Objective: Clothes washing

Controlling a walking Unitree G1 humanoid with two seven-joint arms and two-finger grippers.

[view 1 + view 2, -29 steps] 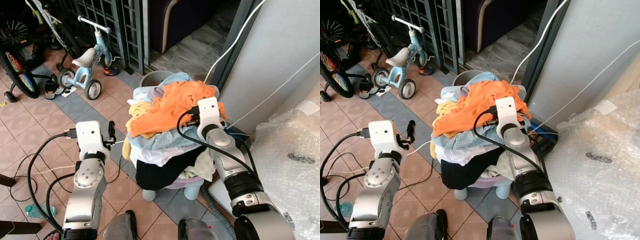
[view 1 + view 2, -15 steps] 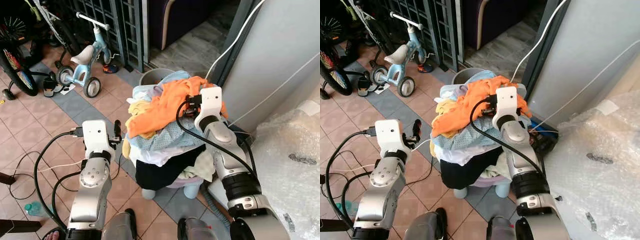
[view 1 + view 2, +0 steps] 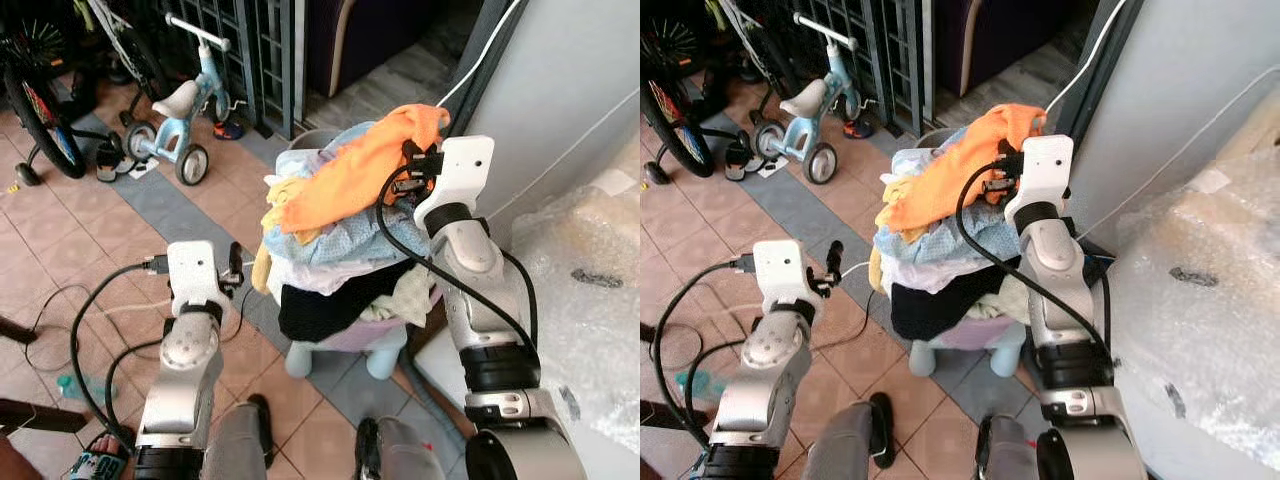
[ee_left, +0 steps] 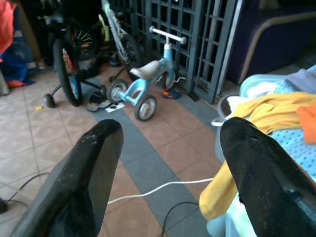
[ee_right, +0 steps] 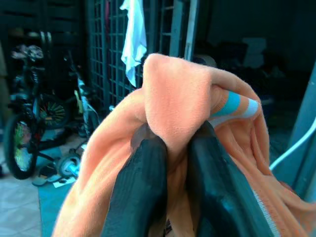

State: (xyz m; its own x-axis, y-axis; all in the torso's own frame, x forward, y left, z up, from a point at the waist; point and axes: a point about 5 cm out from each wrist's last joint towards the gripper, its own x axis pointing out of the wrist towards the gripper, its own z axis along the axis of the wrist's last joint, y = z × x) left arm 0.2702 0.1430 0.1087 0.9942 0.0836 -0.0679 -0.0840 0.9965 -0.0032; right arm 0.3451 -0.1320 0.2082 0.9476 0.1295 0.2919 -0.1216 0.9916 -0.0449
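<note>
An orange garment [image 3: 355, 175] is lifted off the top of a heaped laundry basket [image 3: 352, 335], its upper end pinched in my right gripper [image 3: 412, 172], which is shut on the cloth. In the right wrist view the black fingers [image 5: 148, 168] squeeze a fold of the orange garment [image 5: 173, 113]. Under it lie a blue dotted cloth [image 3: 330, 240], a yellow piece [image 3: 262, 270], white and black clothes [image 3: 320, 305]. My left gripper [image 3: 235, 262] hangs open at the basket's left side, holding nothing; its fingers [image 4: 94, 163] frame the floor and the pile's yellow cloth [image 4: 276, 106].
A small blue tricycle [image 3: 185, 110] and a bicycle [image 3: 40, 110] stand at the back left by a metal grille. Cables [image 3: 90, 330] trail over the tiled floor. A grey wall [image 3: 560, 90] and bubble wrap [image 3: 600, 290] close the right side. A grey bucket [image 3: 305, 138] sits behind the basket.
My right gripper has risen from the top of the pile, pulling the orange garment up with it. The left arm has stayed beside the basket. The camera has shifted a little.
</note>
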